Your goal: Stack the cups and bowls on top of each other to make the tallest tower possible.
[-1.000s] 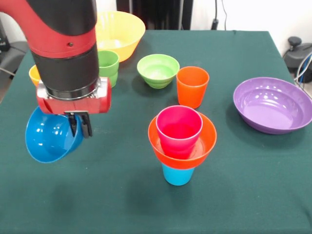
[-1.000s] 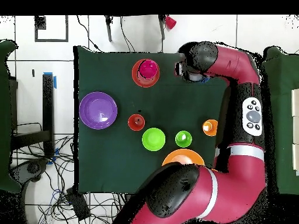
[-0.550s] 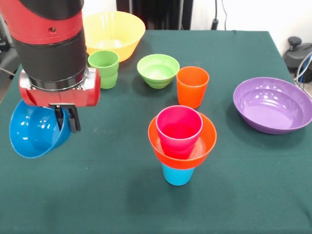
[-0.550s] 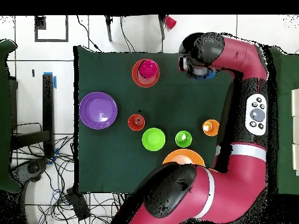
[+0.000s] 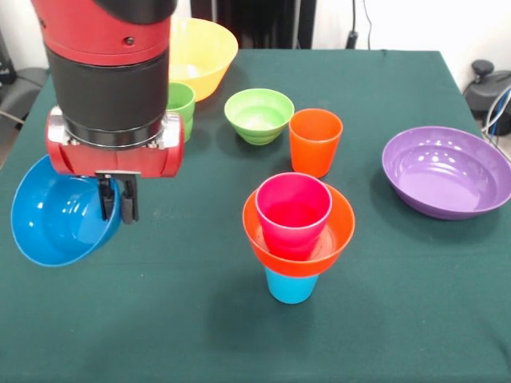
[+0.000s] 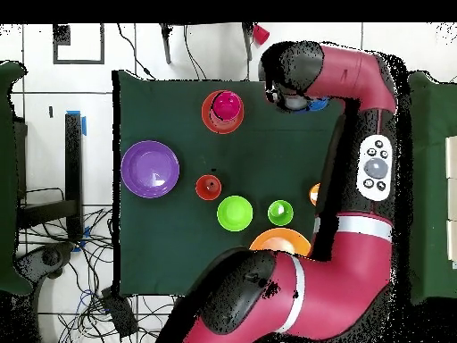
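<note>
- The tower stands near the table's middle in the front view: a magenta cup sits inside an orange bowl, which rests on a light blue cup that looks to be upright.
- The blue bowl hangs tilted above the table, well to one side of the tower, with the gripper pinched on its rim, one finger inside the wall and one outside.
- Risk, as a judgement: a rim pinch on glossy plastic is a thin hold, so the tilted bowl could swing or slip out during the carry.
- The tower's wide orange bowl balances on a narrow cup; a sideways knock from the blue bowl or the arm could topple it.
- Set down off-centre or released while tilted, the blue bowl could slide off the magenta cup and carry it along.
- Further out wait an orange cup, a light green bowl, a green cup, a yellow bowl and a purple bowl, all apart from the tower.
- No brand, label or writing can be read on the cups, the bowls or the arm.
</note>
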Tool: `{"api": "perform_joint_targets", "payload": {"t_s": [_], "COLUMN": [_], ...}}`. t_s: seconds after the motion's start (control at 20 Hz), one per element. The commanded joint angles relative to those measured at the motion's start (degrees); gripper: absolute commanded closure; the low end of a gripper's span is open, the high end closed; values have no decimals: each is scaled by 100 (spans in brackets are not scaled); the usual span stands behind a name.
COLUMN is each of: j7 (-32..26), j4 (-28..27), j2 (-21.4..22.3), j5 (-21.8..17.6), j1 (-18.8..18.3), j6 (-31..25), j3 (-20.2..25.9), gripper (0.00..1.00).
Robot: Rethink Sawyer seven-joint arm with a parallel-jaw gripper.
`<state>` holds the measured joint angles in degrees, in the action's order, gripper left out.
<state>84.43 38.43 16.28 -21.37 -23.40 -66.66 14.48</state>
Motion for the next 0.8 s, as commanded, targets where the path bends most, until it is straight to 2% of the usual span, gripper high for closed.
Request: {"api": "perform_joint_targets", "payload": {"t_s": [0.05,0.5,0.65,0.8], "j7": [-1107,-897,-991,-1016], "j4": [-60,-283,-456,-609], "j2": [-2,3,-59,-92], "j5": [-492,-567,-515,-614], "j1": [242,458,468,526], "j6": [-512,-516,-691,-845], "j3": [-7,-174,-141,-316], "gripper": [100,100,100,100]}}
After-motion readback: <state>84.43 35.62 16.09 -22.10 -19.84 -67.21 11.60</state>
